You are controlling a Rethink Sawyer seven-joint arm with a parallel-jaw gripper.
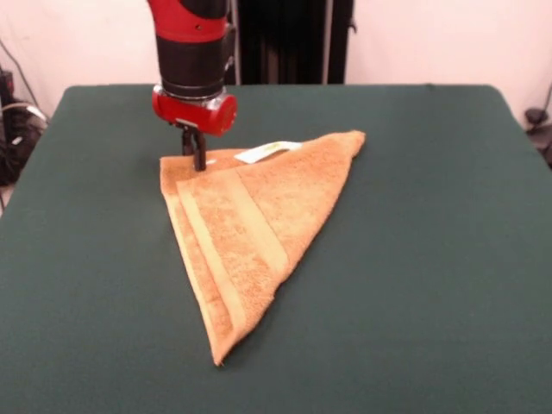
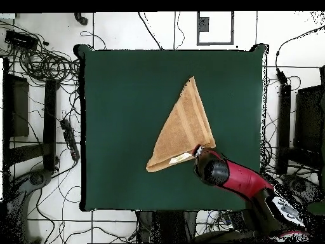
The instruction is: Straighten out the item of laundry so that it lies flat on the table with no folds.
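We've got the towel (image 1: 246, 228) lying near the middle of the table (image 1: 431, 259), folded over on a diagonal into a triangle: long point toward the camera in the front view, one corner out to the picture's right, one corner at the back left under the gripper (image 1: 198, 159). Gripper's tips sit right on that back-left corner, by the white tag (image 1: 266, 152); they look close together, but we can't tell if they're pinching cloth or just touching down, so claw state = unknown. Handling, our guess: terry, so soft, light, floppy, no stiffness at all; it'll drape and drag rather than slide as a sheet, and the felt-like top prob grips it a bit, which helps the lower layer stay put while the top one peels. The smoother woven bands (image 1: 233, 233) run along the left side. Best hold, we think: top layer only at a corner, then carry it across the fold line to open the square. Grab both layers and the whole thing just moves. Room: plenty. Towel's well apart from every table edge in the overhead view, w/ open green on all sides, most of it to the picture's right in front view, so the unfolded half should land on the table.
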